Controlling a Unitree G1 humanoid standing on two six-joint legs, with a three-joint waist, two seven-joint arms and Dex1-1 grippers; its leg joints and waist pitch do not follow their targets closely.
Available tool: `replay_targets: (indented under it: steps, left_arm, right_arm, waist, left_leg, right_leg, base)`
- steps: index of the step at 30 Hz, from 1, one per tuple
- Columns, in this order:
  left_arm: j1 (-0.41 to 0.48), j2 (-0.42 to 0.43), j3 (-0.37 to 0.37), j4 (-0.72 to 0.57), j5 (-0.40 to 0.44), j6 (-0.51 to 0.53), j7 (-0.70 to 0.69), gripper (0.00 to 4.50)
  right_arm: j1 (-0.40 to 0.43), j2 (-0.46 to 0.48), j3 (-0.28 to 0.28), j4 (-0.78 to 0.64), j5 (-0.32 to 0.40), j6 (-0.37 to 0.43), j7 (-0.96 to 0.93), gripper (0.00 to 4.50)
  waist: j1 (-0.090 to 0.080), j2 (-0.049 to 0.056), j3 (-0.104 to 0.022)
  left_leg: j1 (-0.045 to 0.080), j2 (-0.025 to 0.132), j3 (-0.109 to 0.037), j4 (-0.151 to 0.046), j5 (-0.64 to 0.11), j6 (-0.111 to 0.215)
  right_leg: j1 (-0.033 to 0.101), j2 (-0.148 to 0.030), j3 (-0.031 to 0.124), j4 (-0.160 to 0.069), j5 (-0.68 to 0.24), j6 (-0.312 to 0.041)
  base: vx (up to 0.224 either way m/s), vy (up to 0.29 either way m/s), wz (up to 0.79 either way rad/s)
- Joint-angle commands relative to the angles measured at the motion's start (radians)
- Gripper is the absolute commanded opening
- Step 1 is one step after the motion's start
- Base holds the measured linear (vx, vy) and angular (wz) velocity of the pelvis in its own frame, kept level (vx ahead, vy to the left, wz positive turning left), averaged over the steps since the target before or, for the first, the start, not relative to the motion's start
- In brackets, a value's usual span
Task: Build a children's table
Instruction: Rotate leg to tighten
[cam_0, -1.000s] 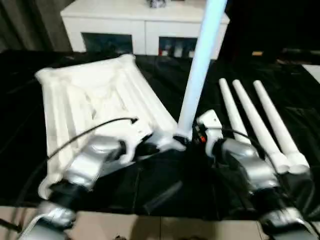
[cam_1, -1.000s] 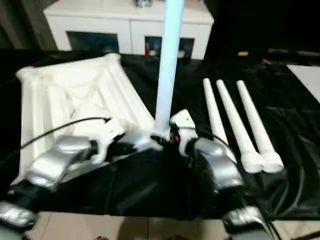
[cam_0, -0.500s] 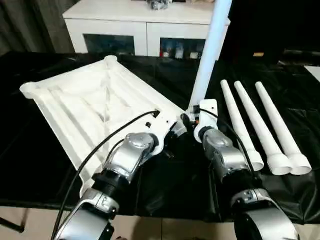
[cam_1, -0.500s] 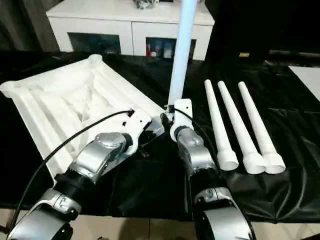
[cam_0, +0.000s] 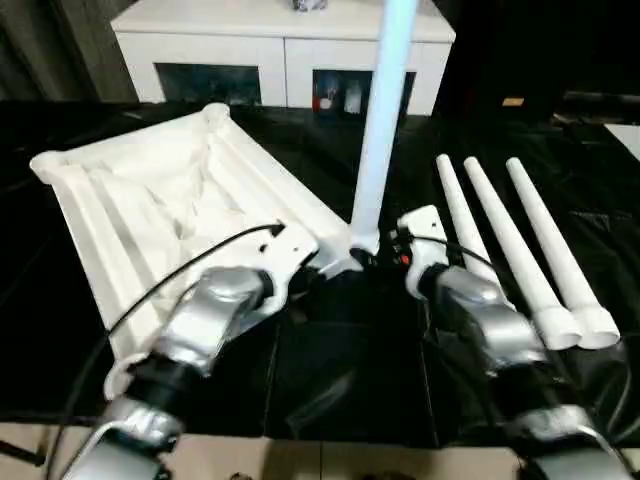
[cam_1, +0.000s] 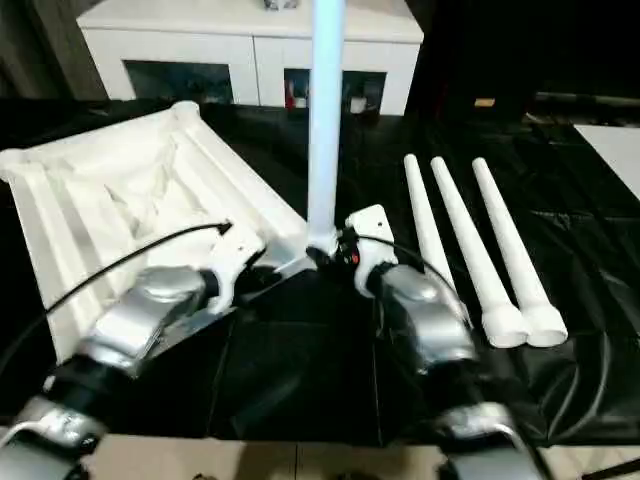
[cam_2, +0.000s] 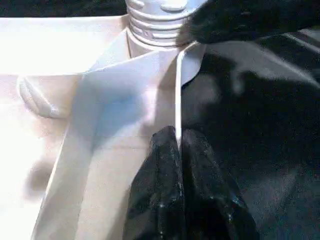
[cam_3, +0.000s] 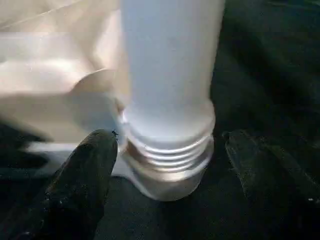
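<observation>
White plastic tabletop (cam_0: 170, 210) lies upside down on the black-covered work surface (cam_0: 330, 370), ribbed underside facing up, set at an angle so that one of its corners points toward the robot between the two forearms. At that near corner a tapered white leg (cam_0: 378, 130) stands upright in the round corner socket (cam_3: 167, 172), its threaded base showing several ridges just above the socket's rim in the right wrist view. The left gripper (cam_2: 178, 150) has its two black fingers pressed together on the thin edge of the tabletop just beside that socket, pinching the rim between them. The right gripper (cam_3: 167, 150) sits at the foot of the standing leg with its fingers spread apart, one black finger (cam_3: 85, 175) on either side of the threaded base and neither clearly touching it. Three more legs (cam_0: 520, 250) lie side by side on the black surface on the robot's right, well apart from the tabletop, their flared ends toward the robot. Beyond the work surface stands a white cabinet (cam_0: 285, 45) with dark glass doors.
</observation>
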Motion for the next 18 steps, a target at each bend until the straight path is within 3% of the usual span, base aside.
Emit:
replay_targets:
  steps: [1,8,11,18]
  left_arm:
    - [0.036,0.056,-0.024,-0.071,-0.043,-0.050,-0.131,0.00]
    - [0.056,0.126,-0.050,-0.153,-0.103,-0.031,-0.298,0.00]
    - [0.053,0.124,-0.047,-0.145,-0.102,-0.034,-0.295,0.00]
    - [0.051,0.130,-0.041,-0.143,-0.104,-0.037,-0.308,0.00]
  right_arm:
    - [0.037,-0.067,0.037,-0.073,0.019,0.004,0.160,3.83]
    - [0.035,-0.136,0.073,-0.084,0.006,-0.037,0.267,3.83]
    - [0.032,-0.135,0.074,-0.080,0.005,-0.042,0.274,3.83]
    - [0.033,-0.130,0.080,-0.070,0.016,-0.032,0.317,3.83]
  waist:
    - [0.008,-0.001,-0.063]
    - [0.017,0.000,-0.057]
    - [0.020,-0.001,-0.059]
    - [0.023,-0.005,-0.061]
  left_leg:
    - [0.010,0.062,-0.030,-0.073,-0.184,0.065]
    - [0.021,0.065,-0.026,-0.077,-0.215,0.037]
    - [0.020,0.064,-0.026,-0.077,-0.203,0.032]
    - [0.015,0.063,-0.026,-0.073,-0.160,0.052]
  right_leg:
    - [0.055,-0.071,0.044,-0.061,-0.175,-0.251]
    - [0.042,-0.068,0.048,-0.064,-0.220,-0.251]
    - [0.045,-0.068,0.048,-0.060,-0.198,-0.253]
    - [0.051,-0.070,0.047,-0.055,-0.157,-0.260]
  base:
    - [0.000,0.000,0.00]
    - [0.000,0.000,0.00]
    - [0.000,0.000,0.00]
    - [0.000,0.000,0.00]
